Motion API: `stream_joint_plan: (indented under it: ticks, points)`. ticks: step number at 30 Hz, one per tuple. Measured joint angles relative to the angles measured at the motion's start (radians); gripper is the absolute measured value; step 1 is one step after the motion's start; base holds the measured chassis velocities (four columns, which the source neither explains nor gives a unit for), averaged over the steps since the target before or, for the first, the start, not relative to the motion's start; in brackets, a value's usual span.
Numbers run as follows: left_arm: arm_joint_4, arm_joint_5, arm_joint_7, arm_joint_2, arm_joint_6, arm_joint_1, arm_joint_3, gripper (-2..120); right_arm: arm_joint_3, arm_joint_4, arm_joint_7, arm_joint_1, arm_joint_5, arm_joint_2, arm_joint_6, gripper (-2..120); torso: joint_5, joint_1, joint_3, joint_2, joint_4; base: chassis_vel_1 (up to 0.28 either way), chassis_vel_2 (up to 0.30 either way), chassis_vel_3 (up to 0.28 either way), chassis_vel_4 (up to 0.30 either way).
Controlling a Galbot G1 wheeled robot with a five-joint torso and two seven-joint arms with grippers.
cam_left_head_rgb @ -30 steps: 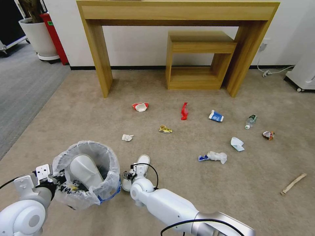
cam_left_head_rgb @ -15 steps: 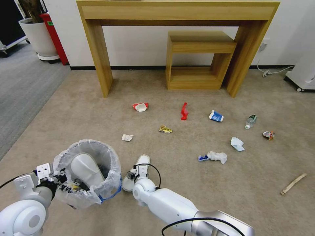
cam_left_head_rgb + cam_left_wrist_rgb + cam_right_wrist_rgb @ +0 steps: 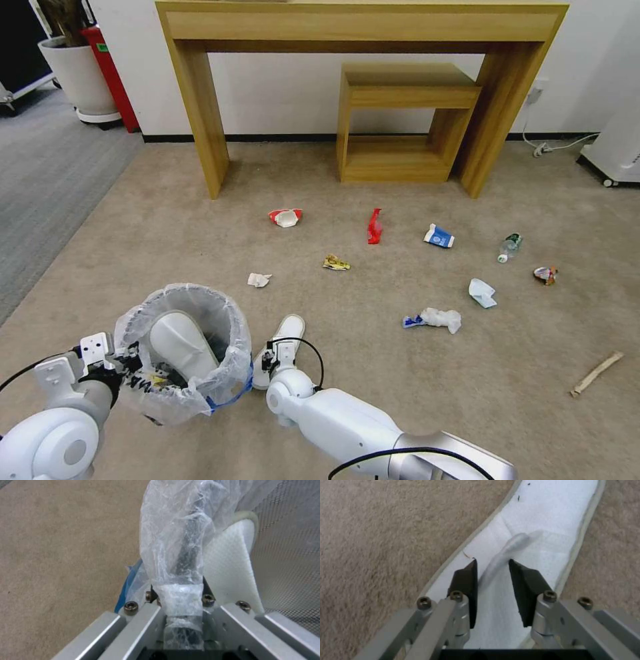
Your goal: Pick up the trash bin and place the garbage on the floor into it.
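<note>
Trash bin in left gripper, right gripper straddling slipper

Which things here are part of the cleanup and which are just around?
Part of the job: trash bin, held by left tool; slipper under right tool; red wrapper; bottle; wooden stick.
Just around: wooden table; plant pot.

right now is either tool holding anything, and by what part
The left tool is shut on the bin, gripping its bag-covered rim. The right tool is open over a slipper on the floor, fingers either side of its strap, not holding it.
</note>
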Motion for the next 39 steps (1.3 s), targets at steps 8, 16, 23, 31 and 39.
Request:
stream_joint_plan:
  ticks: [8, 16, 23, 31, 39]
  points:
    - [0.006, 0.009, 0.004, -0.004, -0.006, -0.002, 0.007, 1, -0.001, -0.009, -0.012, -0.004, -0.011, 0.0, 0.006, 0, 0.0, 0.0, 0.0, 0.0, 0.0, 0.0, 0.0, 0.0, 0.0]
    - [0.017, 0.01, 0.005, -0.003, -0.01, -0.006, 0.008, 1, 0.0, 0.024, -0.034, -0.007, -0.02, -0.039, 0.015, 0, 0.0, 0.0, 0.0, 0.0, 0.0, 0.0, 0.0, 0.0, 0.0]
    - [0.026, 0.01, 0.005, 0.002, -0.01, -0.01, 0.007, 1, 0.044, 0.211, -0.05, -0.025, -0.022, -0.167, 0.03, 0, 0.0002, 0.0, 0.0, 0.0, 0.0, 0.0, 0.0, 0.0, 0.0]
    - [0.019, 0.009, 0.002, -0.001, -0.006, -0.012, 0.006, 1, 0.16, 0.559, -0.132, -0.046, -0.057, -0.363, 0.091, 0, 0.0003, 0.0, 0.0, 0.0, 0.0, 0.0, 0.0, 0.0, 0.0]
    - [-0.004, 0.014, 0.0, -0.016, -0.003, -0.012, 0.014, 1, 0.188, 0.833, -0.263, 0.007, -0.077, -0.565, 0.173, 0, 0.0004, 0.0, 0.0, 0.0, -0.0001, 0.0, 0.0, 0.0, 0.0]
